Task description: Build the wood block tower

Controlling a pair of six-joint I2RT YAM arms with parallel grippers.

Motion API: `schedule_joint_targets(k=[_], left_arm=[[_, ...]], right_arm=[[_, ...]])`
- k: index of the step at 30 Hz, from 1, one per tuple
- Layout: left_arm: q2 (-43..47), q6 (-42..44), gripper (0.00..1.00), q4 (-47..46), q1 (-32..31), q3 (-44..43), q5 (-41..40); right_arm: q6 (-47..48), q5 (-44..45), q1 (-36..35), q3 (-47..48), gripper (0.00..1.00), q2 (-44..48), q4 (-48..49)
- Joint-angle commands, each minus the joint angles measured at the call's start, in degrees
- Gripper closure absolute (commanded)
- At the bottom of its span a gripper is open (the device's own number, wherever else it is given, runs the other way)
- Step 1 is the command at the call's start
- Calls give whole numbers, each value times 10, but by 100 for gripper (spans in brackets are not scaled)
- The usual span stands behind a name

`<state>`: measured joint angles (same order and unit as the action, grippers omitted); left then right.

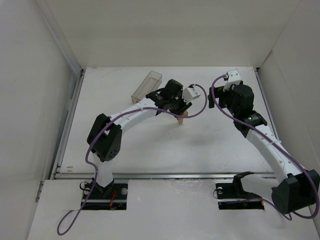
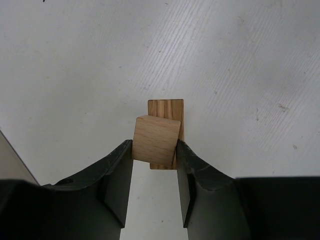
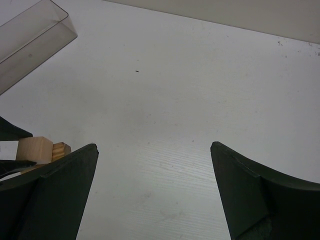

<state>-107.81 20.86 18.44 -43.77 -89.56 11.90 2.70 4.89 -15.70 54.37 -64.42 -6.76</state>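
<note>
left end effector (image 2: 155, 152) clamps the top block (image 2: 156, 140) seemingly atop the wood block tower (image 2: 167, 107).

Top block (image 2: 156, 141) sits btwn the fingers of my left gripper (image 2: 155, 150), over a 2nd block (image 2: 167, 107) that pokes out ahead on the table (image 2: 75, 75). Clear box (image 3: 30, 40) lies ahead-left of my right gripper (image 3: 153, 150).
</note>
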Motion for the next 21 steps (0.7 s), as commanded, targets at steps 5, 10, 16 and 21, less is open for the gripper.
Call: schedule_joint_targets(k=[5,10,16,21], left_arm=[[46,-16,100,-10,-9,21,-8],[52,-21,100,-22,-9,27,-27],[52,-21,100,-33,-9,27,-32],[52,-27,100,-33,-9,27,-32]], right_arm=[[-3,2,4,-2,0,15,33],[-3,2,4,3,0,15,33],[-3,2,4,3,0,15,33],[-3,2,4,3,0,15,33]])
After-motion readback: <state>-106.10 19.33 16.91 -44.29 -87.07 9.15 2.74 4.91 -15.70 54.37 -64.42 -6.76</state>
